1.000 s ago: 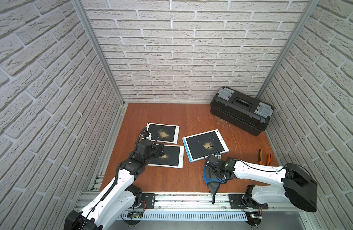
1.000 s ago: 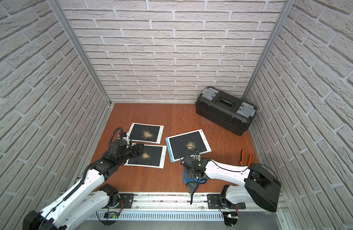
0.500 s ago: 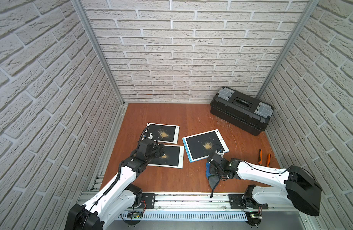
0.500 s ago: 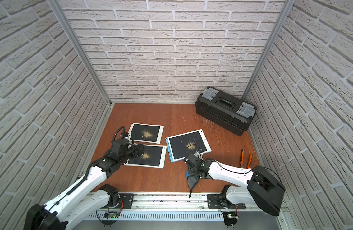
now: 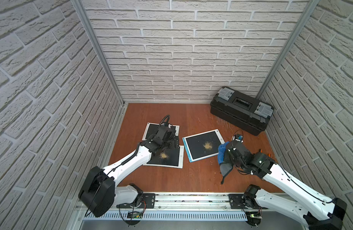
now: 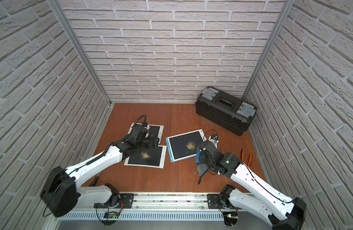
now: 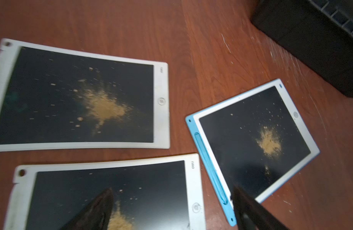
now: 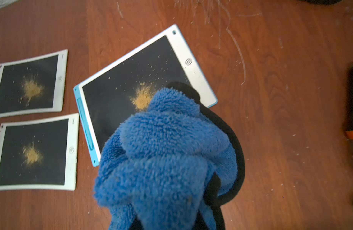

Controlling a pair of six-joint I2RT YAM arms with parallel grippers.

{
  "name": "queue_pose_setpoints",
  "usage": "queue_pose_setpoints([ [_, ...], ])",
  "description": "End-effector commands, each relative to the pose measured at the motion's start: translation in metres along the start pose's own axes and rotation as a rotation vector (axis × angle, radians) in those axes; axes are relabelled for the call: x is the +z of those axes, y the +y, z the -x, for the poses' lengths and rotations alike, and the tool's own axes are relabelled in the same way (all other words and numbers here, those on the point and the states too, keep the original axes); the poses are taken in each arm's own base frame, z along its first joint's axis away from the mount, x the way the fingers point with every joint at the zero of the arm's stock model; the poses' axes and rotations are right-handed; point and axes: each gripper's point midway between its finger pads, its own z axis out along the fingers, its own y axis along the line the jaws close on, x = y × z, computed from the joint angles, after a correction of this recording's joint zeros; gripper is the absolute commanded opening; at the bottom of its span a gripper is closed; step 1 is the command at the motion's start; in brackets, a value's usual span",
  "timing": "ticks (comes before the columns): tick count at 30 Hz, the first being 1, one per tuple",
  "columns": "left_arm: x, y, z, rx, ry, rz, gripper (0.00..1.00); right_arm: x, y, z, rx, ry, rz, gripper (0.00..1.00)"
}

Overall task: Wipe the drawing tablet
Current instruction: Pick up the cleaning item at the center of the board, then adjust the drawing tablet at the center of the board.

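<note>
Centrally on blue-edged tablet (image 5: 194, 145) screen, tan powder (image 5: 208, 145); R fingers (image 8: 215, 211) prob. tight on blue cloth (image 8: 161, 149), L fingers (image 7: 249, 211) wide.

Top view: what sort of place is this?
Probably a staged robot test cell, not a real room: brick-pattern panels in metal corner posts, a mounting rail along the front, a black toolbox on the wooden tabletop.

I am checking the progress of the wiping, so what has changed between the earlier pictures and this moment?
The right gripper closed on the blue cloth and carried it from the table front toward the blue-edged tablet. The left gripper, open, moved slightly farther over the white tablets. All three tablets kept their places and dust; toolbox and pliers too.
</note>
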Motion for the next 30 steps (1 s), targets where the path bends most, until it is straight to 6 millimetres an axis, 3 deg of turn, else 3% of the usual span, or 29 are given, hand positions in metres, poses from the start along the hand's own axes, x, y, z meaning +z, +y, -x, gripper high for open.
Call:
queue_pose_setpoints([
  [1, 0.022, -0.038, -0.001, -0.039, 0.050, -0.110, 0.90, 0.011, -0.005, 0.021, -0.030, 0.012, 0.007, 0.02],
  [5, 0.043, -0.069, -0.014, -0.079, 0.114, -0.162, 0.88, 0.024, -0.007, 0.041, 0.039, 0.038, 0.071, 0.02],
  [12, 0.073, -0.109, -0.045, -0.202, 0.222, -0.255, 0.84, 0.047, -0.001, 0.056, 0.110, 0.093, 0.160, 0.02],
  [20, 0.084, -0.097, -0.061, -0.223, 0.281, -0.157, 0.79, 0.053, -0.001, 0.052, 0.103, 0.137, 0.185, 0.02],
  [26, 0.076, -0.072, -0.065, -0.206, 0.279, -0.030, 0.80, 0.056, 0.000, 0.046, 0.110, 0.149, 0.201, 0.02],
  [30, 0.074, -0.066, -0.069, -0.204, 0.290, -0.004, 0.82, 0.058, -0.002, 0.043, 0.110, 0.151, 0.196, 0.02],
])
